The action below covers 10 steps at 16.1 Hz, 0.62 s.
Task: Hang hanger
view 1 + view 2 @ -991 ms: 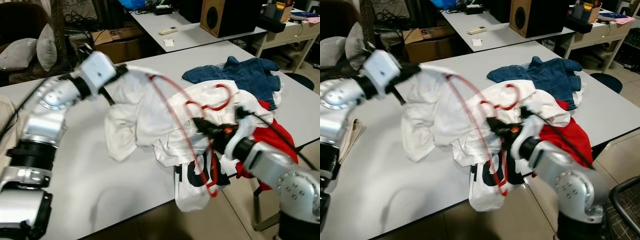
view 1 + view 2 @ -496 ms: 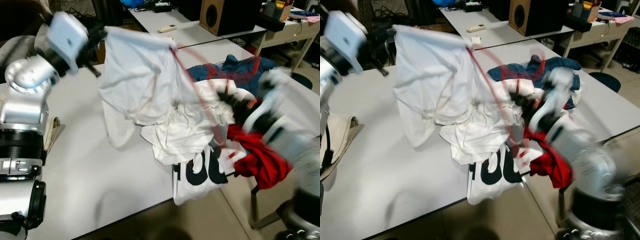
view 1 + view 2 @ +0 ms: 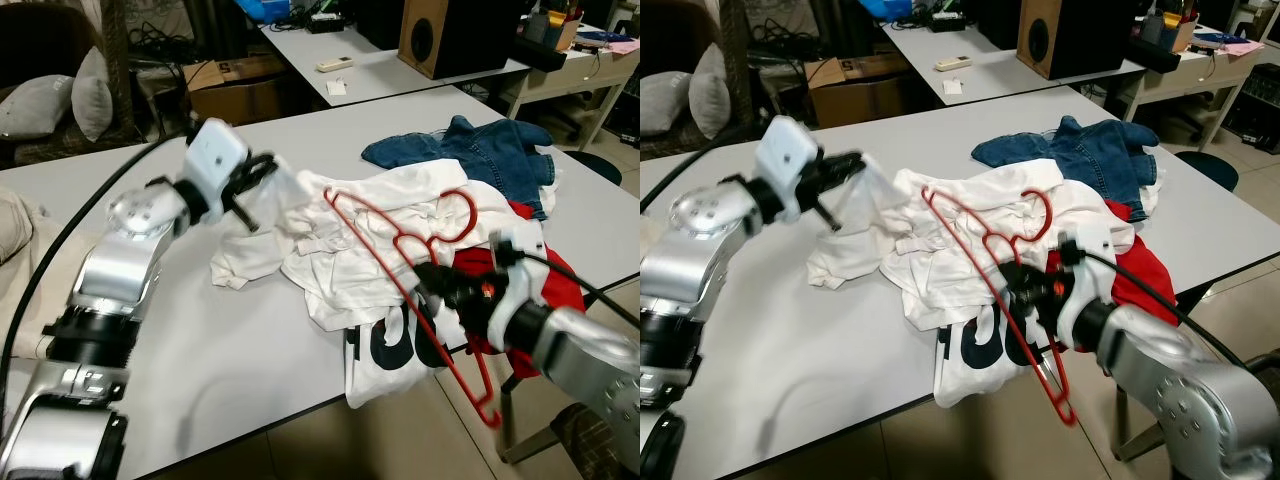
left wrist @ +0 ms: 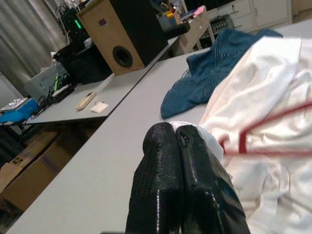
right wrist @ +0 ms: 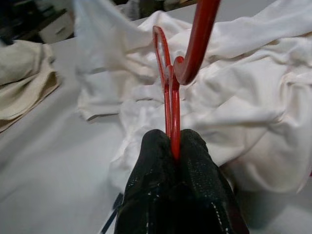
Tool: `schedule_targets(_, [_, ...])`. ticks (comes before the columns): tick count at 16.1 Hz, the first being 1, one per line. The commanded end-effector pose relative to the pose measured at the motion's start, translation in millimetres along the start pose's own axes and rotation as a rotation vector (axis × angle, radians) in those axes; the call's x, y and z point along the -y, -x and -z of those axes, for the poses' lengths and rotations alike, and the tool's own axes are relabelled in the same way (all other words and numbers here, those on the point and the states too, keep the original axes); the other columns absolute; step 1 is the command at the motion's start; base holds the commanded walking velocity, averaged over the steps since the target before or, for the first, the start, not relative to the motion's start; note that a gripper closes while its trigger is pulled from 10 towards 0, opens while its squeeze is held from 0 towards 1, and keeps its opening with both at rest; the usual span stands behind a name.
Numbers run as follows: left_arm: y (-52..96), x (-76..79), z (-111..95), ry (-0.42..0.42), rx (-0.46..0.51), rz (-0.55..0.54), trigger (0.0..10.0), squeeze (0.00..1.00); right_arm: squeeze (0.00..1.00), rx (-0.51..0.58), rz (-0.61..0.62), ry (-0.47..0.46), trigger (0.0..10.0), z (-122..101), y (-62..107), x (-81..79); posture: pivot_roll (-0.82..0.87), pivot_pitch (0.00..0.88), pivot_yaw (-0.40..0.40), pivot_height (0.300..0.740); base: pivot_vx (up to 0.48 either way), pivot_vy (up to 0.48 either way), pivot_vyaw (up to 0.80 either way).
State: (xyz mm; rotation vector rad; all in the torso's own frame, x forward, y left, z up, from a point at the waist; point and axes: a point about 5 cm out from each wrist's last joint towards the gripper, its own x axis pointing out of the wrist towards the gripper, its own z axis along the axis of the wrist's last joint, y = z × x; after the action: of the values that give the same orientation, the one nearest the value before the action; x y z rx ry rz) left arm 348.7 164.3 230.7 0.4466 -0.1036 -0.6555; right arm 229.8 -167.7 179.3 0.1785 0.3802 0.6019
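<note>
Left gripper [image 4: 176,146] low over table, pinching white shirt [image 3: 300,215] | right gripper [image 5: 171,146] forward, clamping red hanger [image 3: 400,245]

Grey tables [image 3: 200,380], wooden speaker [image 3: 440,35], cardboard box [image 3: 235,85], tiled floor [image 3: 400,450]

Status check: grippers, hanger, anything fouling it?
Right gripper shut on red hanger. Left gripper pinching white shirt. Hanger above clothes pile, outside the shirt.

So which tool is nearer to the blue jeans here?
Right. The right tool, shut on the red hanger, sits with white clothing between it and the blue jeans. The left tool, pinching the white shirt, is across the clothes pile.
</note>
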Motion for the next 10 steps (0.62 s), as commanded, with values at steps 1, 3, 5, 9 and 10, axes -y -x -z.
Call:
schedule_targets(1, [-0.3, -3.1, -3.6, 0.017, 0.006, -0.025, 0.0, 0.0, 0.0, 0.008, -0.086, 0.038, 10.0, -3.6, 2.5, -13.0, -0.08, 0.0, 0.078, 0.74, 0.0, 0.0, 0.0])
schedule_targets(3, [-0.1, -13.4, -2.1, -0.03, -0.06, -0.109, 0.0, 0.0, 0.0, -0.03, -0.129, 0.107, 10.0, -0.9, 14.2, -16.4, -0.08, 0.0, 0.079, 0.74, 0.0, 0.0, 0.0])
schedule_targets(5, [2.7, -23.9, -2.8, -0.048, -0.087, -0.163, 0.0, 0.0, 0.0, -0.031, -0.151, 0.127, 10.0, -2.4, 22.4, -14.9, -0.08, 0.0, 0.08, 0.74, 0.0, 0.0, 0.0])
schedule_targets(9, [-1.9, 2.3, -8.4, 0.041, -0.029, -0.015, 0.0, 0.0, 0.0, 0.044, -0.16, 0.128, 10.0, -9.1, 2.9, -15.7, -0.08, 0.0, 0.082, 0.74, 0.0, 0.0, 0.0])
schedule_targets(10, [-2.5, 7.0, -3.3, 0.035, -0.051, -0.013, 0.0, 0.0, 0.0, 0.053, -0.163, 0.12, 10.0, -10.5, -3.5, -15.2, -0.07, 0.0, 0.081, 0.74, 0.0, 0.0, 0.0])
